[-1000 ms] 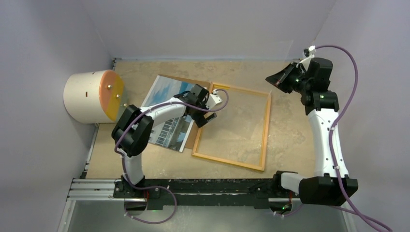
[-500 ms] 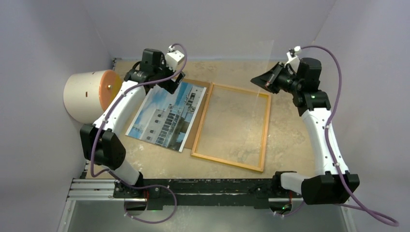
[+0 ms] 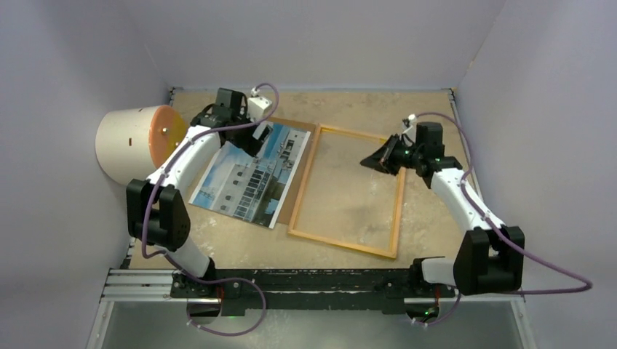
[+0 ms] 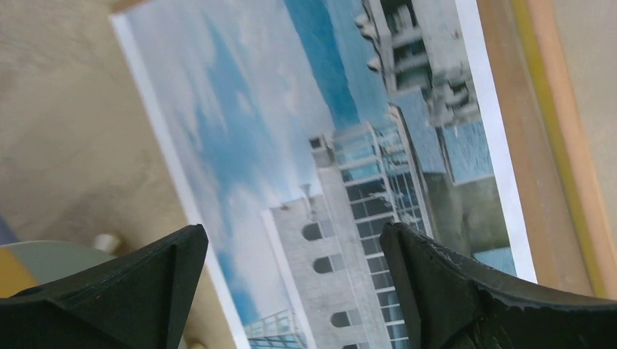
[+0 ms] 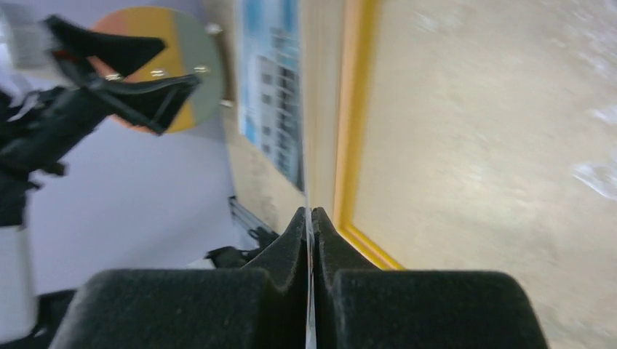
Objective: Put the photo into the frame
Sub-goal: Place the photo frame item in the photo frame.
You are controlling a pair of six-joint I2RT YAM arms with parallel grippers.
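**Photo lying beside the frame, left claw gaping above it**

The glossy rectangular photo of a white building under blue sky is lying flat on a plain brown backing board. It is just beside the thin yellow rectangular frame on the tan surface. The left claw is hovering wide open over the photo's far end, gripping nothing. The right claw is hanging over the frame, fingers pressed together.

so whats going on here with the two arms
Two robot arms are working on getting a photo into a frame. Both lie flat on the table, the photo just left of the frame and not yet in it. The left gripper hangs wide open over the far end of the photo, holding nothing. The right gripper is shut and hovers over the far part of the frame's opening; whether it pinches anything thin can't be told.
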